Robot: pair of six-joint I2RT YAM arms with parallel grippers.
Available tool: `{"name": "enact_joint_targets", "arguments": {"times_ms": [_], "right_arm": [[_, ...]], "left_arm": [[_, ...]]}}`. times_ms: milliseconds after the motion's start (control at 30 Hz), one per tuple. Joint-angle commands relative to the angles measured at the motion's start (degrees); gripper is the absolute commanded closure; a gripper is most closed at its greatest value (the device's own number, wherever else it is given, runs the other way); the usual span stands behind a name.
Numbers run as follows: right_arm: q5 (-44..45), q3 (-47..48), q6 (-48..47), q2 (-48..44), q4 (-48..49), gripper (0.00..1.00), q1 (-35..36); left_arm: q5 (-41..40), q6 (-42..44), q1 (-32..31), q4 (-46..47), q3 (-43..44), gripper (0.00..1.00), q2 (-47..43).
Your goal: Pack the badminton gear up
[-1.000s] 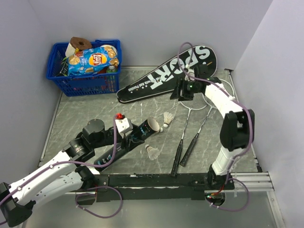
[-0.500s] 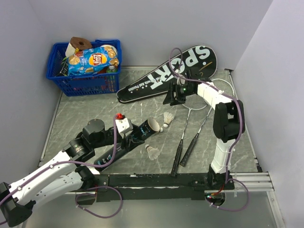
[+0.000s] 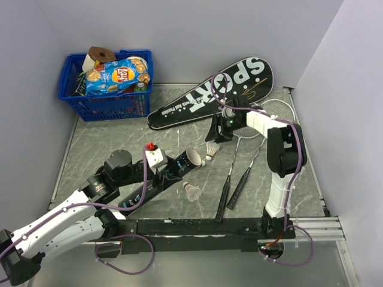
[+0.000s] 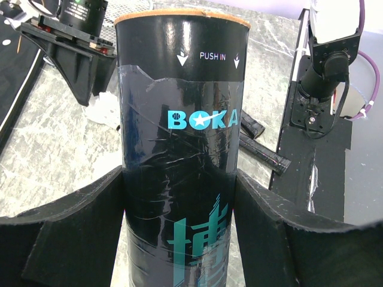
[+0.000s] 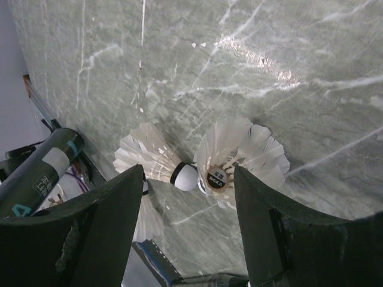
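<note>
My left gripper (image 4: 179, 179) is shut on the dark tube (image 4: 179, 119), which is lettered "BOKA" and lies tilted with its open end (image 3: 192, 158) toward the table's middle. In the top view the left gripper (image 3: 166, 173) sits near the middle of the table. My right gripper (image 5: 188, 173) is open just above two white shuttlecocks: one has its open feather end toward the gripper, the other lies on its side (image 5: 152, 158). A third shuttlecock (image 3: 191, 191) lies closer to the front. Two rackets (image 3: 230, 179) lie side by side at the right. The black "SPORT" cover (image 3: 221, 89) lies at the back.
A blue basket (image 3: 108, 98) of snacks stands in the back left corner. White walls close the table on three sides. The racket heads (image 3: 272, 110) lie by the right wall, partly under the right arm. The arms' black base rail (image 3: 197, 227) runs along the front edge.
My right gripper has swung left and toward the front, from over the cover and racket heads to above the shuttlecocks. The left arm and the tube have not moved.
</note>
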Motion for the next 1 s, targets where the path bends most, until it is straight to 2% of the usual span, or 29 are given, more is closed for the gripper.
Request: {"name": "enact_joint_targets", "arguments": {"times_ms": [0, 267, 467, 767, 833, 967], "right_arm": [[-0.99, -1.6, -1.02, -1.65, 1.22, 0.31, 0.34], [-0.46, -7.31, -1.19, -4.72, 1.58, 0.32, 0.43], [0.24, -11.7, -1.1, -8.5, 2.72, 0.36, 0.43], [1.91, -15.05, -1.28, -13.34, 2.46, 0.55, 0.34], [1.91, -15.31, -1.28, -13.52, 2.28, 0.62, 0.25], [1.03, -16.1, -0.49, -13.16, 3.33, 0.63, 0.34]], "left_arm": [[1.32, -0.11, -0.17, 2.05, 0.62, 0.99, -0.71], [1.41, -0.11, -0.34, 2.13, 0.62, 0.99, -0.89], [1.58, -0.2, -0.43, 2.05, 0.71, 0.99, -0.89], [1.15, -0.2, -0.7, 2.05, 0.71, 0.99, -0.45], [0.97, -0.11, -0.7, 1.87, 0.71, 0.99, -0.36], [0.44, -0.02, -0.78, 1.96, 0.62, 0.99, -0.45]]}}
